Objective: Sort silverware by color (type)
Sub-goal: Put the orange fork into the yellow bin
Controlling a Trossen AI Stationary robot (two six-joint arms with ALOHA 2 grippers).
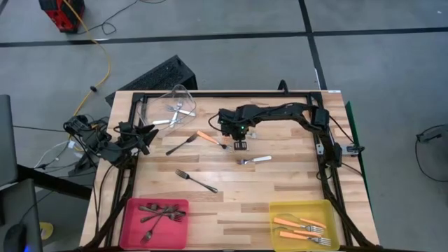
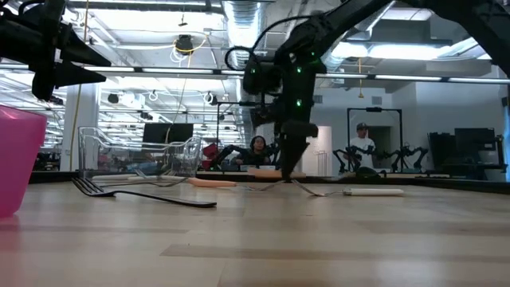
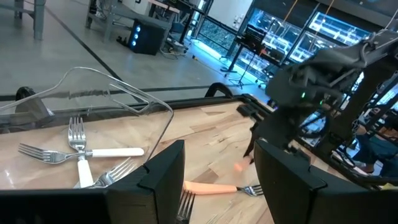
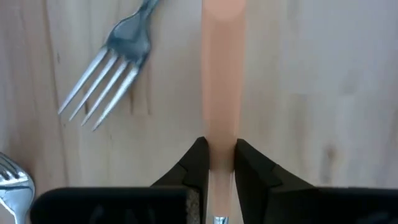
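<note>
My right gripper (image 1: 240,145) points down at the table's middle, shut on an orange fork handle (image 4: 222,74); in the high view the arm hides that fork. Beside it lies a second orange-handled fork (image 1: 210,138), its silver head (image 4: 109,62) near my fingers. Loose on the wood lie two dark forks (image 1: 182,145) (image 1: 196,180) and a white-handled fork (image 1: 253,160). My left gripper (image 3: 217,180) waits open at the table's left edge (image 1: 140,133). My right gripper pinches the orange handle (image 4: 221,140) by its two long sides between its two fingertips (image 4: 198,163). The fingers come from above, pointing down, across the handle. The handle runs on past them out of the picture. Whether it is clear of the table, I cannot tell.
A clear bin (image 1: 175,105) with white-handled forks stands at the far left. At the near edge, a pink bin (image 1: 133,210) holds dark forks and a yellow bin (image 1: 280,210) holds orange-handled ones. People and other robot arms show in the room behind.
</note>
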